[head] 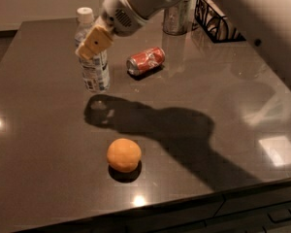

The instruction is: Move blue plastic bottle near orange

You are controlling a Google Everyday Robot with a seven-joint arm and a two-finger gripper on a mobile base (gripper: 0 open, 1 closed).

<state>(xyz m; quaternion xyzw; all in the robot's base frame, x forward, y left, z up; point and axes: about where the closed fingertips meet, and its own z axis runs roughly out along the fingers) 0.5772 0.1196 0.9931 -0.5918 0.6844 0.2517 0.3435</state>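
The blue plastic bottle (pixel 93 67) is clear, with a white cap and a white-and-blue label. It hangs upright a little above the dark table (pixel 48 144) at the back left, and its shadow falls on the tabletop below it. My gripper (pixel 89 45) is shut on the bottle's upper body, with one tan finger (pixel 94 41) across its front. The other finger is hidden behind the bottle. The orange (pixel 123 155) sits on the table towards the front, well below the bottle in the camera view and slightly to the right.
A red soda can (pixel 145 60) lies on its side just right of the bottle. A shiny metal cup (pixel 177 19) and a black wire rack (pixel 217 24) stand at the back right. The table's front edge runs just below the orange.
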